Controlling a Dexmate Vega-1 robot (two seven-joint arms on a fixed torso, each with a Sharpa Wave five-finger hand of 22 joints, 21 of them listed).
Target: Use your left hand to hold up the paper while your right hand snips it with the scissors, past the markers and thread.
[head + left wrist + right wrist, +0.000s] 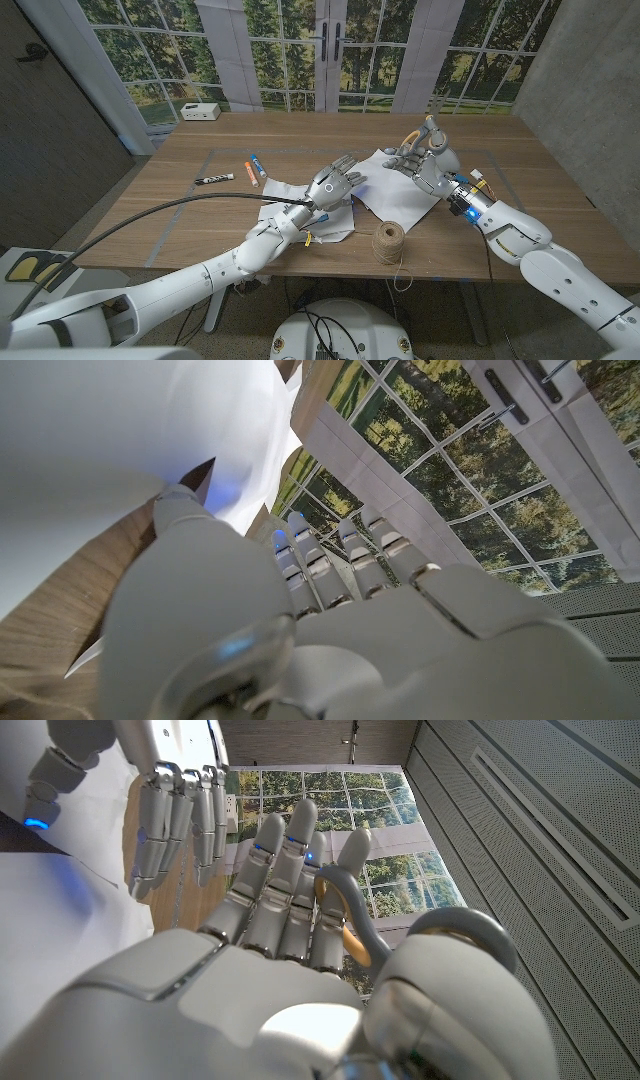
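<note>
Taking the twine spool (389, 240) near the front edge of the wooden tabletop (200, 215) as landmark: far to its left lie the markers (235, 172), well apart from it. Just left of and behind the spool, the left hand (334, 185) hovers just above the white paper (395, 195), fingers (300, 555) spread, gripping nothing. Behind and right of the spool, the right hand (425, 160) holds the grey-handled scissors (345, 915) over the paper's far edge.

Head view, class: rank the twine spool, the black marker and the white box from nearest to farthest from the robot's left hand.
From the left hand:
1. Twine spool, near table edge, toward the robot's right.
2. Black marker, out to the robot's left.
3. White box, far left corner.
</note>
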